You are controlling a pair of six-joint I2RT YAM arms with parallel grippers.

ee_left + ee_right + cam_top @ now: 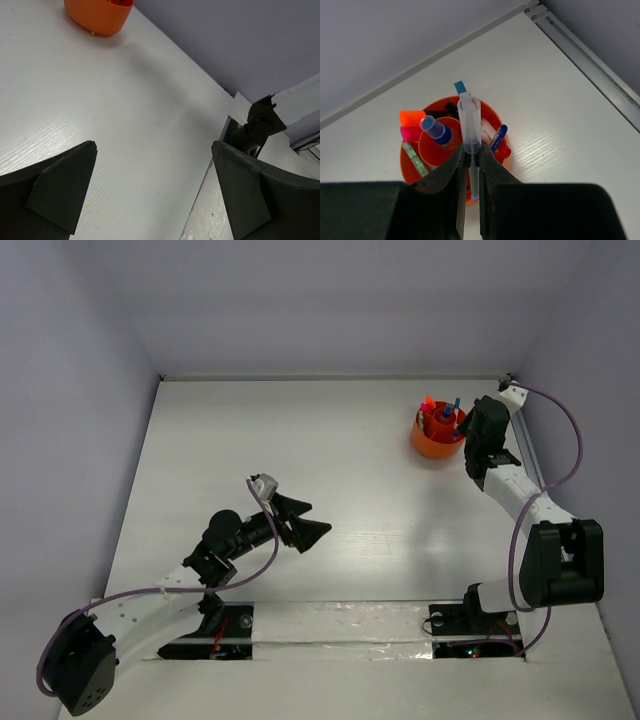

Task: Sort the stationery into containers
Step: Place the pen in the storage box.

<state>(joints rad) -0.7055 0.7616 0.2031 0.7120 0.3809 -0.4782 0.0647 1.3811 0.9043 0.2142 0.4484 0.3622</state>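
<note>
The orange cup (pixel 436 435) stands at the table's far right; it also shows in the right wrist view (pixel 412 165) and the left wrist view (pixel 99 16). It holds several pens and markers: a blue-capped pen (pixel 436 131), orange and pink highlighter ends (pixel 410 126), a pale green piece (pixel 415 160), a blue clip pen (pixel 498 138). My right gripper (pixel 472 156) is shut on a clear-capped pen with a light-blue clip (pixel 469 117), held over the cup. My left gripper (pixel 152 195) is open and empty over bare table near the front centre (pixel 300 523).
White walls enclose the table. A metal rail (pixel 590 60) runs along the right edge beside the cup. The right arm's base (pixel 257 125) stands at the near edge, seen in the left wrist view.
</note>
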